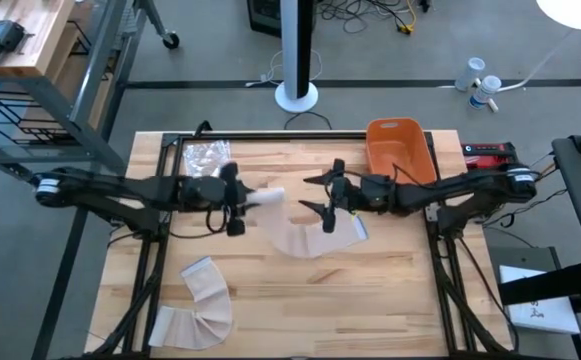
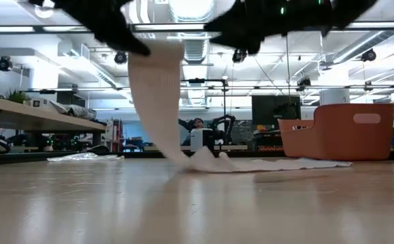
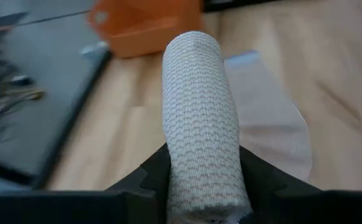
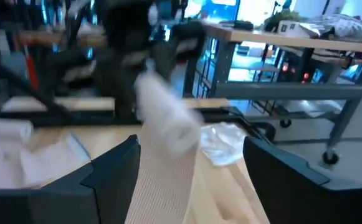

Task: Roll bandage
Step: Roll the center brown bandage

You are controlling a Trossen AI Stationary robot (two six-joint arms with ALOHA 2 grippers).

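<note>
We look level across the wooden table [image 2: 183,203]. A white bandage [image 2: 157,102] hangs from the top of the picture as a broad strip, drops to the tabletop and touches it near the middle, then trails flat to the right in a thin, crumpled layer. Above it we see dark arm parts [image 2: 264,24] along the upper edge; we cannot make out the fingers there. An orange bin [image 2: 339,132] stands on the table at the right, beyond the flat end of the bandage. A clear, crinkled plastic bag [image 2: 81,157] lies far off at the left. Behind the table, a person [image 2: 198,125] sits among desks.
</note>
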